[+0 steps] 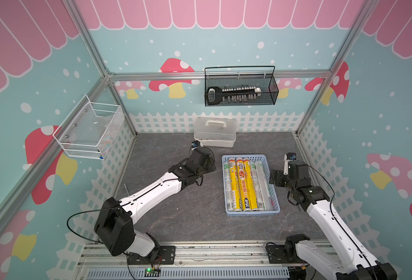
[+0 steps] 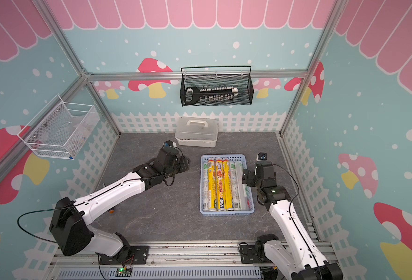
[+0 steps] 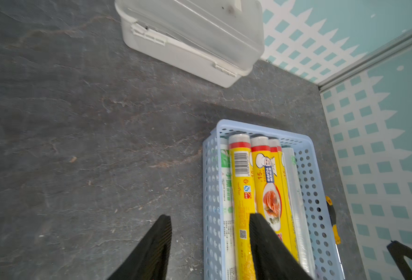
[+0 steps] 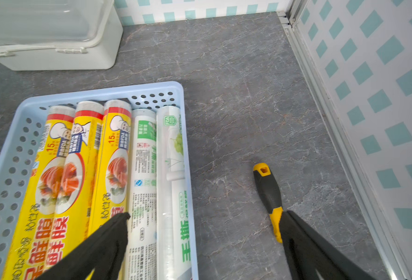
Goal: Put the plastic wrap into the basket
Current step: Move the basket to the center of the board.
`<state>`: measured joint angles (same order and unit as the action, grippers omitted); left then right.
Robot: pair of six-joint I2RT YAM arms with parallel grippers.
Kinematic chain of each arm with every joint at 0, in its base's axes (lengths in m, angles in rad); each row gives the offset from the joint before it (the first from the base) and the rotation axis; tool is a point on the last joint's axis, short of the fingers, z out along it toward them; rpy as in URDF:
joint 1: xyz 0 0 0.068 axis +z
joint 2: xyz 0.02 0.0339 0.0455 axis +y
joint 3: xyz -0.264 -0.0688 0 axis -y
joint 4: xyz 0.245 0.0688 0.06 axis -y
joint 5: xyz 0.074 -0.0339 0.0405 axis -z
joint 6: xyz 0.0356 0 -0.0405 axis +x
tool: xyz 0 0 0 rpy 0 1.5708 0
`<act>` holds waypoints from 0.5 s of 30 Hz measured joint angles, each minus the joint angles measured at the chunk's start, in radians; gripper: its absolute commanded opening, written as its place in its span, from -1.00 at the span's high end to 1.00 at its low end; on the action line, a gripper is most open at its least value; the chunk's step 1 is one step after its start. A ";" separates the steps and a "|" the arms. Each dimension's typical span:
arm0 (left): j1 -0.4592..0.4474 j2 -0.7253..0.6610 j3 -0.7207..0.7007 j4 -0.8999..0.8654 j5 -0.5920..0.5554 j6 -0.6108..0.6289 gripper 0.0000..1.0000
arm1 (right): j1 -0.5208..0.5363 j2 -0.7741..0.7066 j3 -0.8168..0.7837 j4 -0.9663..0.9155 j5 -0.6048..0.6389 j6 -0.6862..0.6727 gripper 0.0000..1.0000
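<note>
Your left claw stands open and empty beside one long side of the light-blue basket. Your right claw, at the opposite long side, is spread wide and holds nothing. The plastic wrap lies inside the basket, rolls side by side lengthwise, on the grey worktop.

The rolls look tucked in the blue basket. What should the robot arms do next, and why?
Probably just draw both arms back. The plastic wrap rolls lie side by side inside the light-blue basket, none shows outside it, and the left gripper and right gripper both stand open, holding nothing.
</note>
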<state>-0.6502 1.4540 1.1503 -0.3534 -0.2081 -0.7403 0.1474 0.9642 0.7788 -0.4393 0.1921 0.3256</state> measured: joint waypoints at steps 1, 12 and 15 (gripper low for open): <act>0.016 -0.014 -0.014 0.005 -0.010 0.010 -0.19 | -0.011 0.011 0.000 0.014 0.002 -0.011 -0.99; 0.205 -0.117 -0.176 0.045 -0.251 0.184 -0.97 | -0.044 0.219 -0.196 0.459 0.095 -0.170 -0.99; 0.264 -0.127 -0.212 0.053 -0.323 0.245 -0.97 | -0.045 0.308 -0.205 0.585 0.100 -0.221 -0.99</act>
<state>-0.3859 1.3270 0.9382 -0.3004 -0.5312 -0.4957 0.1024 1.2720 0.5739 0.1455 0.2916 0.1047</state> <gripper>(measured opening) 0.986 0.995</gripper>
